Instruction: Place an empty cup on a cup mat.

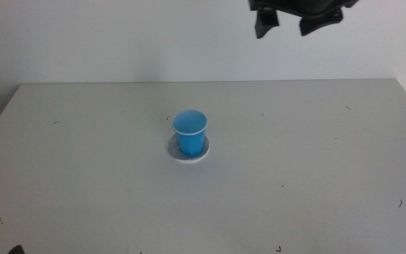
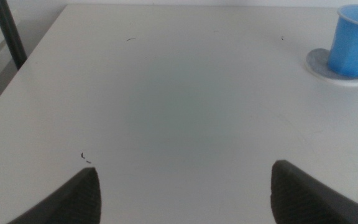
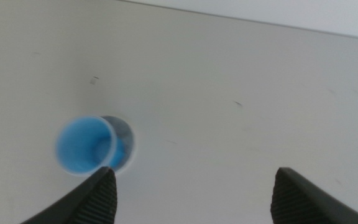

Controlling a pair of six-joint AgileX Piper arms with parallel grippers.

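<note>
Cup (image 1: 189, 132): bright blue plastic, smooth, faint sheen, thin white rim.
Cup mat (image 1: 189, 152): mottled grey top, white edge, matt.
Tabletop (image 1: 294, 162): pale grey, smooth, matt, with small dark scuffs.
Right pincer (image 1: 298, 20): dark, matt.

- A bare test bench, as in a robotics lab, is suggested.
- A plain pale grey table (image 1: 316, 155), marked with small dark scuffs, is set against a blank white wall (image 1: 118, 39).
- A dark post (image 2: 8, 34) is seen beside the table's edge.
- Only a cup (image 1: 189, 132) on a mat (image 1: 201, 151) is laid out.
</note>
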